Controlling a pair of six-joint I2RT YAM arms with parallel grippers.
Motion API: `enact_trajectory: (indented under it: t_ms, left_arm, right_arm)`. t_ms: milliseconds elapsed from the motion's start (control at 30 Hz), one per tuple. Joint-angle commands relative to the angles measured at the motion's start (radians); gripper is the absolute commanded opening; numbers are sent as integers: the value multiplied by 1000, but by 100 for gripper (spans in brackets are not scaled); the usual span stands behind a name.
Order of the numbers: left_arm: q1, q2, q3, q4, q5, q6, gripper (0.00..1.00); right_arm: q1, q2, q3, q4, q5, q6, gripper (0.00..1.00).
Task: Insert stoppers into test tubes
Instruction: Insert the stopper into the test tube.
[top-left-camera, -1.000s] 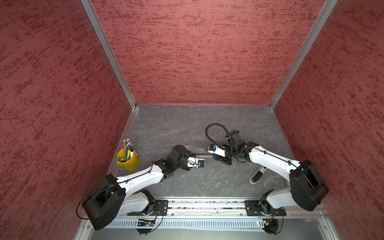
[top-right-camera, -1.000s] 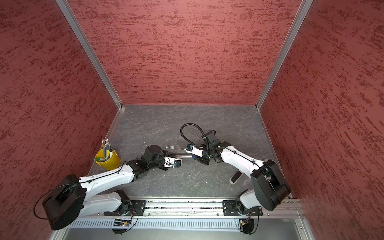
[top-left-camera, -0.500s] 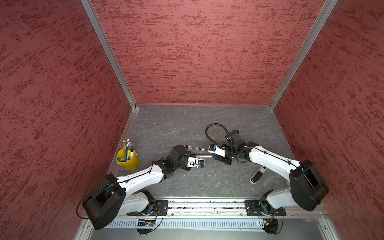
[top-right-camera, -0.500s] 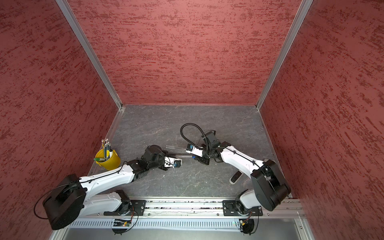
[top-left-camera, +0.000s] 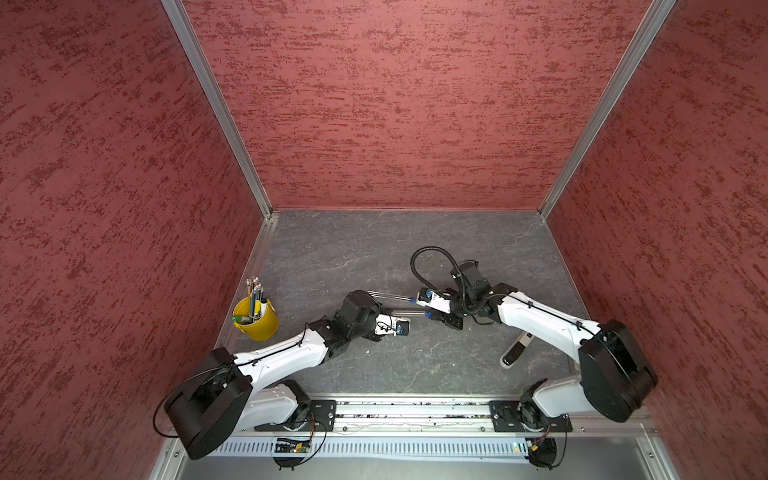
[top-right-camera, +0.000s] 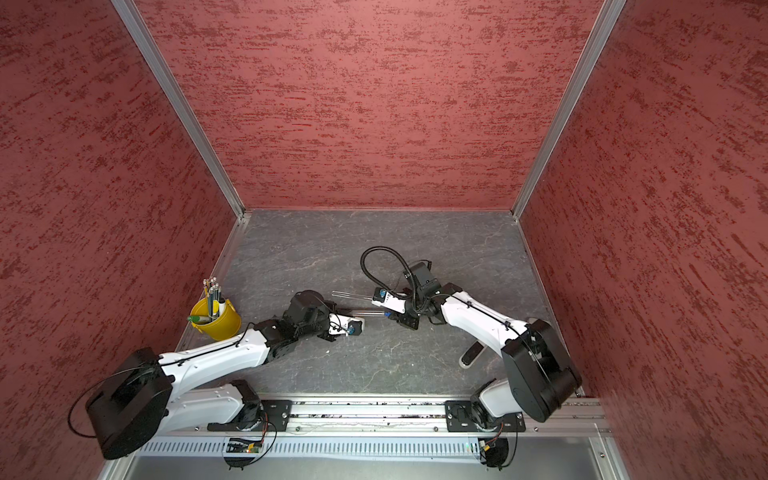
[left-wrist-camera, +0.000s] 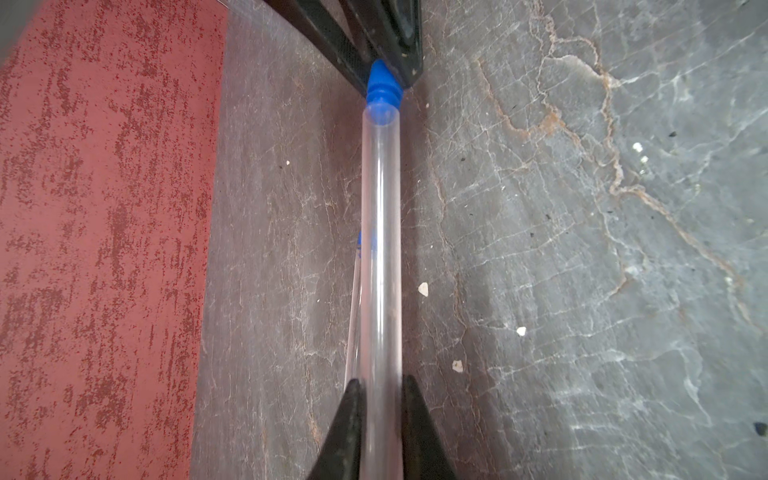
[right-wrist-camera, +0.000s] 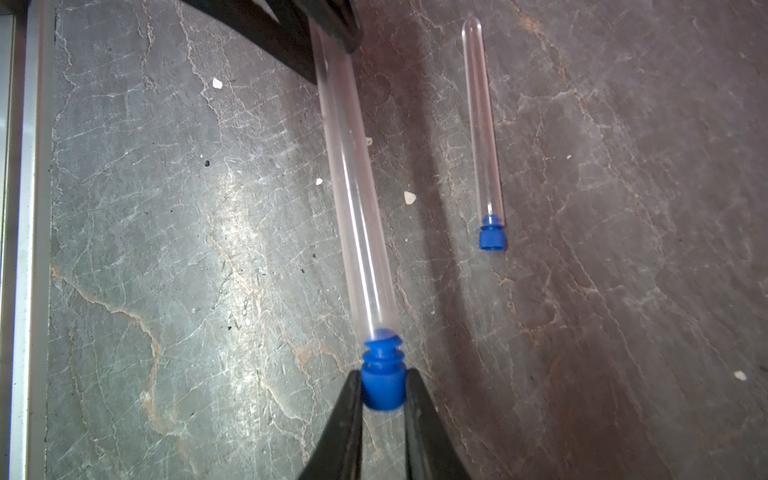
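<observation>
Grey slab (right-wrist-camera: 166, 249); stopper (right-wrist-camera: 382, 384) tip inside held tube (right-wrist-camera: 353, 187)

Held tube (top-left-camera: 405, 311): spans mid-floor; left gripper (left-wrist-camera: 380, 390) clamps one end, right gripper (right-wrist-camera: 382, 390) pinches a blue stopper (right-wrist-camera: 382, 380) at the other. No way through.
- Just behind it: second tube (top-left-camera: 390, 295), flat on the floor (top-left-camera: 374, 249).
- Further behind: open floor to the back wall.
- In front: bare floor to the rail (top-left-camera: 415, 411).
- Far left: yellow cup (top-left-camera: 257, 322) at the side wall.
- Front right: remote (top-left-camera: 515, 353), beside the right arm.
</observation>
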Motion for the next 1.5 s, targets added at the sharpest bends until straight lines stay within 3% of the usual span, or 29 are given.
enact_trajectory:
  t_ms: [0,1467]
  left_arm:
    - [-3,11,-5,17,22,11,16]
    - [-12,68,27,42,33,40,16]
  right_arm:
    - [7,8,29,12,-15,-21,20]
    - [23,47,57,22,7,-62,18]
